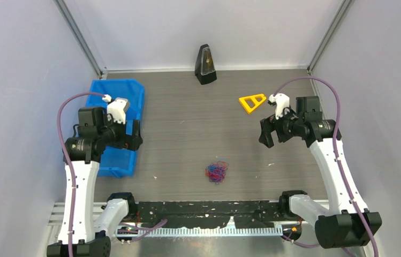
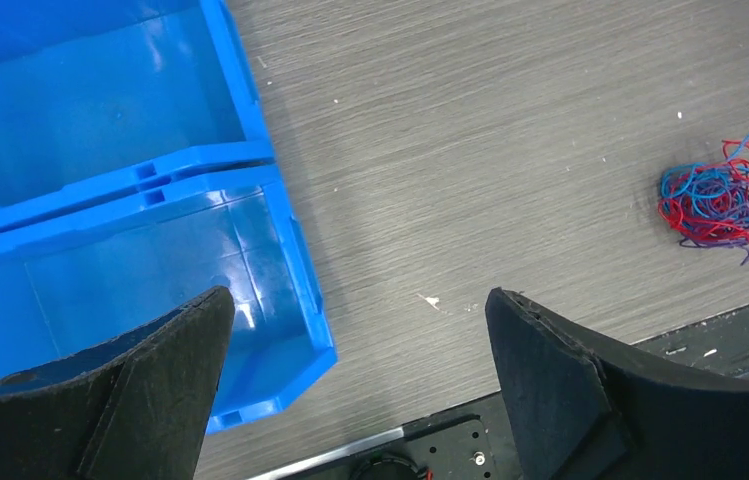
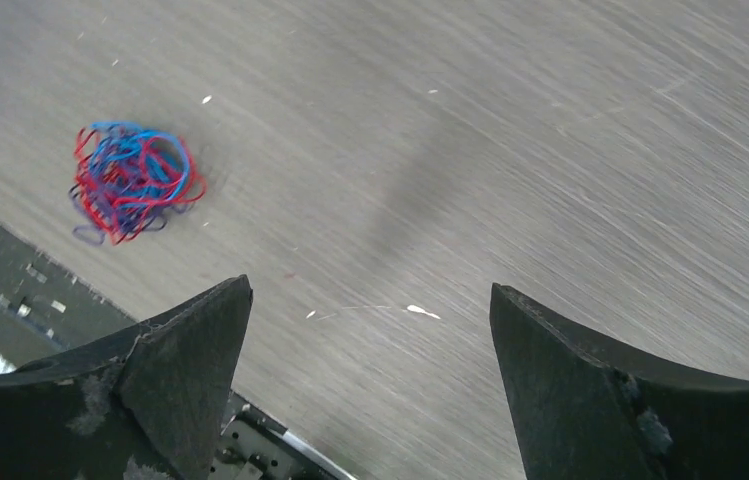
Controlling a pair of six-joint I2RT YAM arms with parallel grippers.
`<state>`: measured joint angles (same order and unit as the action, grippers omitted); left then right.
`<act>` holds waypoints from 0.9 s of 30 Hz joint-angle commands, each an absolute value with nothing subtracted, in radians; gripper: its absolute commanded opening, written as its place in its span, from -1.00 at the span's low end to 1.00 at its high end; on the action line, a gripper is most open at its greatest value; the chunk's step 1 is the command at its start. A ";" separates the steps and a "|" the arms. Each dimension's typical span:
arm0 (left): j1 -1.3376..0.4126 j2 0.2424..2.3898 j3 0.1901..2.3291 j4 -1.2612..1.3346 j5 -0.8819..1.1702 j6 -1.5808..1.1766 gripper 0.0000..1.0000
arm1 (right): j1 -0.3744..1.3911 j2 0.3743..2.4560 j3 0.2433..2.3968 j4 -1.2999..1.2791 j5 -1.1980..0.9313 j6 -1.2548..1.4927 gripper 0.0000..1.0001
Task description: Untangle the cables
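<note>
The tangle of thin red, blue and purple cables lay in one small knotted clump on the grey wood-grain counter. It sat near the front edge, roughly midway between the two arms and just beyond the black base rail. Nothing touched it.

The left gripper hung above the near right corner of the open blue plastic bin, its black fingers spread wide and holding nothing. In the left wrist view one finger lay over the bin's interior and the other over the bare counter, with the clump well off to the right.

The right gripper hovered over the counter's right side, also spread wide and empty. Its wrist view showed the clump well off to the left.

A yellow triangular plastic piece lay just behind the right gripper. A black pyramid-shaped object stood upright at the back wall.
</note>
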<state>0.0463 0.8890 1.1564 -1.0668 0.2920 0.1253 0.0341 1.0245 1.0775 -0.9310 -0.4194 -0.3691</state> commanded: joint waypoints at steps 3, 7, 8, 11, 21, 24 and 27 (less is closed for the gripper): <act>0.028 0.878 1.199 -1.070 0.395 0.176 0.98 | 0.197 1.118 1.128 -1.013 -0.501 -0.477 0.91; 0.020 0.884 1.199 -1.074 0.426 0.172 0.98 | 0.377 1.211 1.104 -1.001 -0.449 -0.508 0.90; 0.019 0.881 1.190 -1.067 0.427 0.168 0.98 | 0.405 1.225 1.100 -0.995 -0.445 -0.509 0.90; 0.013 0.874 1.159 -1.036 0.423 0.150 0.98 | 0.522 1.294 1.084 -0.957 -0.423 -0.504 0.90; 0.010 0.862 1.118 -0.995 0.453 0.100 0.98 | 0.784 1.502 1.074 -0.823 -0.359 -0.464 0.90; 0.009 0.847 1.096 -0.976 0.458 0.089 0.98 | 0.823 1.559 1.064 -0.749 -0.353 -0.438 0.92; 0.009 0.818 1.054 -0.935 0.467 0.056 0.98 | 0.843 1.614 1.058 -0.691 -0.351 -0.417 0.96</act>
